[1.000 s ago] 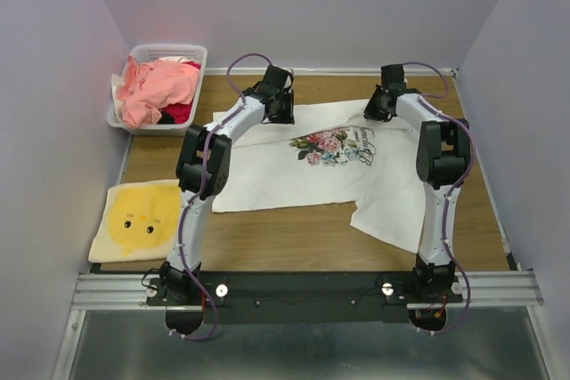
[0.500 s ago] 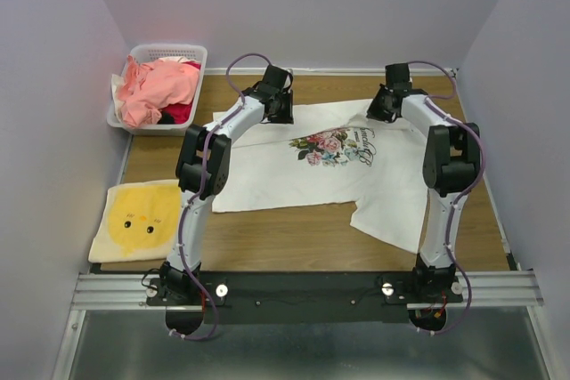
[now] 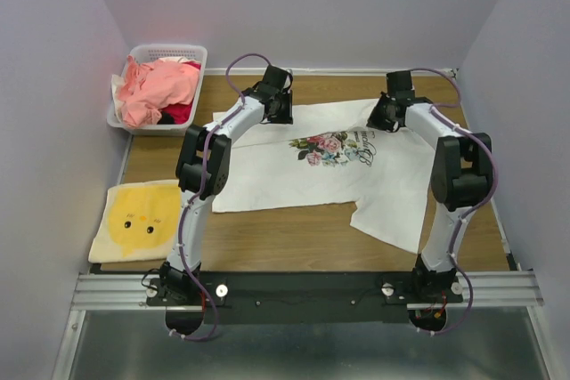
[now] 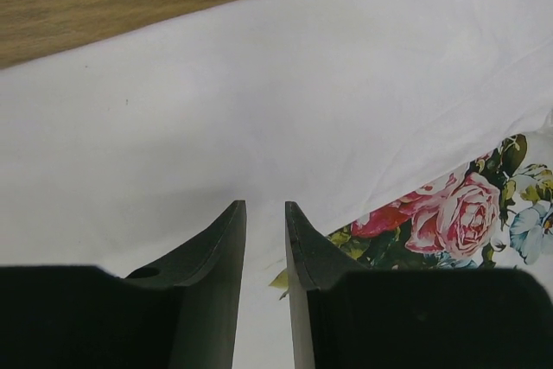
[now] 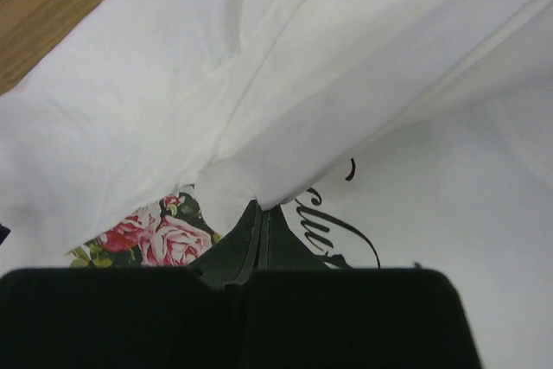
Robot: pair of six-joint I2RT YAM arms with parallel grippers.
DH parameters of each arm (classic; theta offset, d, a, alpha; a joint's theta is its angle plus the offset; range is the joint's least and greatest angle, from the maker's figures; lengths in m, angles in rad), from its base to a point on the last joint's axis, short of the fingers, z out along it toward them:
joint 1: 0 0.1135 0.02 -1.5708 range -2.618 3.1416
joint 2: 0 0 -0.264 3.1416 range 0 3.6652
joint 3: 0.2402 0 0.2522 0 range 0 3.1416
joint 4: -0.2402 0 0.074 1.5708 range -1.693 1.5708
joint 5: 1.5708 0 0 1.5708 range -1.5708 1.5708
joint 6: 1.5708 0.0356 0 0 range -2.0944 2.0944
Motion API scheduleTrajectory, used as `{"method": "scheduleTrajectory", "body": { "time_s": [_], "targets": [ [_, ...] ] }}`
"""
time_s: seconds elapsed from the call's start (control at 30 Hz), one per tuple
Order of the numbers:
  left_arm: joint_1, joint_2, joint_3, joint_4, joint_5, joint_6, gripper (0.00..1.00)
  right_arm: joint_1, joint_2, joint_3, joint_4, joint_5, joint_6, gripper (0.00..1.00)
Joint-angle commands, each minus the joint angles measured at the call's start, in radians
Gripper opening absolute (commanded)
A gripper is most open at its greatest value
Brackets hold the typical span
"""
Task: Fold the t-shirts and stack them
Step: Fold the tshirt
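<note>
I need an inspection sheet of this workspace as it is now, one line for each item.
Surface: wooden table, partly covered by cloth.
Job's things: white floral t-shirt spread in the middle, folded-over part raised at the right gripper; salmon-pink and red t-shirts heaped in the white basket.
Clutter: yellow folded cloth with a face print, near left.
Grippers: right gripper shut on a fold of the white shirt; left gripper slightly apart over the shirt, grip unclear.
Cables: purple cables along both arms, nothing seen caught.
Surroundings: plain walls; metal rail at the near edge.
</note>
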Motion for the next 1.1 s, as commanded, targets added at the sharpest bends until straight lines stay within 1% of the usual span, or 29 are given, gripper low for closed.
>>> {"method": "scheduleTrajectory", "body": {
  "time_s": [0.0,0.1,0.23,0.27,0.3,0.37,0.4,0.43,0.5,0.63,0.73,0.83,0.9,0.93,0.97,1.03,1.07],
  "targets": [
    [0.007,0.008,-0.004,0.011,-0.030,0.010,0.33,0.014,-0.121,-0.117,0.000,-0.010,0.040,0.01],
    [0.007,0.023,0.017,0.005,-0.033,0.010,0.33,0.021,-0.170,-0.197,-0.001,-0.018,0.056,0.01],
    [0.009,0.036,0.039,0.002,-0.035,0.014,0.33,0.030,-0.189,-0.271,-0.009,-0.028,0.073,0.01],
    [0.009,0.037,0.043,0.001,-0.036,0.018,0.33,0.032,-0.192,-0.283,-0.015,-0.034,0.081,0.05],
    [0.009,0.042,0.045,0.000,-0.038,0.018,0.33,0.036,-0.198,-0.292,-0.018,-0.040,0.084,0.22],
    [0.009,0.042,0.053,-0.002,-0.047,0.021,0.33,0.043,-0.210,-0.312,-0.030,-0.034,0.096,0.37],
    [0.009,0.043,0.054,-0.005,-0.050,0.024,0.33,0.049,-0.226,-0.316,-0.035,-0.022,0.098,0.52],
    [0.009,0.043,0.057,-0.006,-0.055,0.025,0.33,0.049,-0.235,-0.317,-0.039,-0.013,0.098,0.55],
    [0.009,0.045,0.066,-0.014,-0.075,0.027,0.33,0.053,-0.253,-0.309,-0.055,0.011,0.096,0.58],
    [0.011,0.033,0.063,-0.017,-0.096,0.027,0.33,0.053,-0.279,-0.273,-0.078,0.122,0.080,0.59],
    [0.011,-0.002,0.037,-0.020,-0.145,0.027,0.33,0.052,-0.272,-0.227,-0.115,0.202,0.073,0.59],
    [0.011,-0.062,-0.031,-0.020,-0.203,0.022,0.33,0.053,-0.272,-0.210,-0.165,0.287,0.080,0.58],
    [0.012,-0.129,-0.116,-0.014,-0.245,0.016,0.33,0.053,-0.292,-0.222,-0.199,0.361,0.087,0.58],
    [0.014,-0.160,-0.156,-0.002,-0.253,0.016,0.33,0.052,-0.302,-0.242,-0.207,0.381,0.084,0.58],
    [0.014,-0.191,-0.238,0.009,-0.263,0.013,0.33,0.052,-0.312,-0.254,-0.220,0.398,0.078,0.58],
    [0.020,-0.286,-0.318,0.032,-0.271,-0.005,0.33,0.052,-0.335,-0.269,-0.240,0.426,0.066,0.58],
    [0.021,-0.318,-0.390,0.032,-0.276,-0.013,0.33,0.050,-0.341,-0.283,-0.272,0.430,0.066,0.58]
  ]
}}
